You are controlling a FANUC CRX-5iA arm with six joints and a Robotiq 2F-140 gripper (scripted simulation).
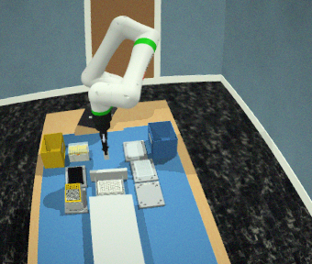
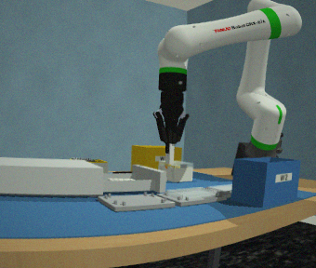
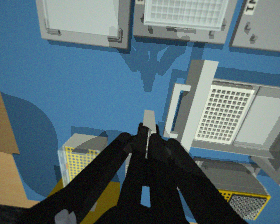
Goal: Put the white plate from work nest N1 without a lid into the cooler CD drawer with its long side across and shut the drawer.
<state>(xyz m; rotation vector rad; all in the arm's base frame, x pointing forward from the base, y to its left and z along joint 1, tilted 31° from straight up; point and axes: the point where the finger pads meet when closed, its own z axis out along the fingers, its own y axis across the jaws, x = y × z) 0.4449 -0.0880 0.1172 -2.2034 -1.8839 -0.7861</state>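
Wrist view shows the jaws pressed tight together, holding nothing, just beside the bar handle (image 3: 172,111), probably so they can push the open drawer (image 3: 231,114) shut.

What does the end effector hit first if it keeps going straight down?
Most likely the bare blue mat, just short of the drawer's bar handle. The end effector is shut on nothing; depth is unclear.

— What does the arm (image 2: 221,33) look like?
— Glossy white tubes, bright green rings at the joints, red FANUC lettering, though the smaller text beside it is too blurred to read.
— And the gripper (image 2: 170,148)?
— Black linkages, pale fingertip pads (image 3: 149,121).
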